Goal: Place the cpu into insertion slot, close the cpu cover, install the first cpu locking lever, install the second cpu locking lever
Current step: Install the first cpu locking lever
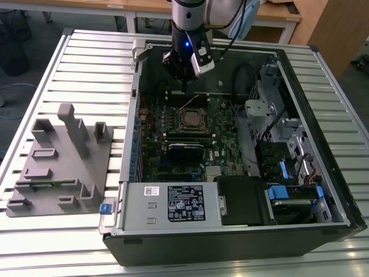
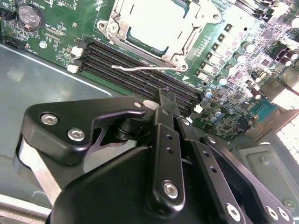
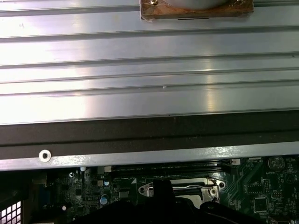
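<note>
Exterior view high over the open computer case (image 1: 219,248), looking down — both wrist views close, sharing the insertion slot (image 2: 140,45).

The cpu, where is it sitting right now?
In the second wrist view the cpu lies in the insertion slot, framed by the cpu cover, beside the long black memory slots.

The insertion slot (image 1: 191,118) lies on the motherboard (image 1: 226,145) inside the case (image 1: 230,247), fixture block (image 1: 63,167) at the exterior view's left.
</note>
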You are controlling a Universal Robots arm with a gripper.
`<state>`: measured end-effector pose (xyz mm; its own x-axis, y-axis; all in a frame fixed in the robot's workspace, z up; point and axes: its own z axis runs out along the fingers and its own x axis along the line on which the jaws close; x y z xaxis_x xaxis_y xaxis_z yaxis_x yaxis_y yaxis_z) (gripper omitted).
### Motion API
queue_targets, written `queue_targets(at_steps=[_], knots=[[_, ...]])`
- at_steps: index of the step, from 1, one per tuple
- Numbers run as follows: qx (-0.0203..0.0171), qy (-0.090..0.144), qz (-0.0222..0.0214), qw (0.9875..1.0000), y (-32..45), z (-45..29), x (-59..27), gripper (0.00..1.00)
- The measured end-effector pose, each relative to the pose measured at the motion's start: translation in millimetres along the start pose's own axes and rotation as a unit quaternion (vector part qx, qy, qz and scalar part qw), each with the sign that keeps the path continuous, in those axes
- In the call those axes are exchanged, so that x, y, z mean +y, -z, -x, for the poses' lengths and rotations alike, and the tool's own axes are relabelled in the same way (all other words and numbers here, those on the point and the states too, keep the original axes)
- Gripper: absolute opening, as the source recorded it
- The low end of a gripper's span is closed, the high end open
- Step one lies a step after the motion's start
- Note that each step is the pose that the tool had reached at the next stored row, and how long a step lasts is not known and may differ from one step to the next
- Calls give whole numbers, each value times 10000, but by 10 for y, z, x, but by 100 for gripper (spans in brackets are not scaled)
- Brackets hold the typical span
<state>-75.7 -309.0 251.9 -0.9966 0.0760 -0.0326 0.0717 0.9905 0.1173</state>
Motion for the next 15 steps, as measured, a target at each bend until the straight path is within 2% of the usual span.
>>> queue_targets(at_steps=[7, 15], knots=[[-1, 1, -23, 10000, -13, 0, -1, 10], [-2, 1, -25, 10000, -25, 0, -3, 10]])
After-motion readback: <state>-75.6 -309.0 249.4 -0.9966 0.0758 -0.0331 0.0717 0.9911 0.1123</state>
